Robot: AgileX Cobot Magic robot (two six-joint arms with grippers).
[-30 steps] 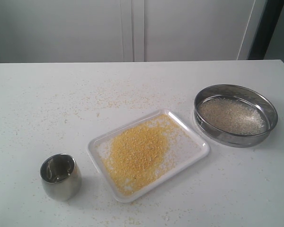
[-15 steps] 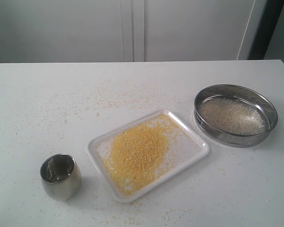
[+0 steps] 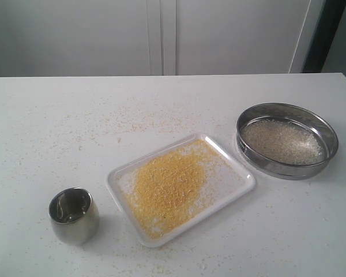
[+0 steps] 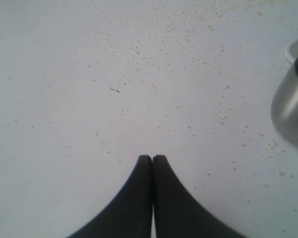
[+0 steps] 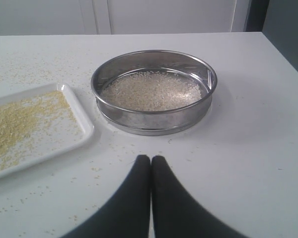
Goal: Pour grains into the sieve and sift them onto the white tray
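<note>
Yellow meal [image 3: 164,187] lies heaped on the white tray [image 3: 233,176]; pale kernels [image 3: 282,141] fill the sieve [image 3: 277,168] just beside it. A steel cup [image 3: 74,216] stands apart (upright). The left gripper [image 4: 152,158] and right gripper [image 5: 150,158] are clenched, holding nothing

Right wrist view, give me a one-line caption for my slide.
Shut gripper faces the sieve holding pale kernels, beside the white tray of yellow meal.
</note>
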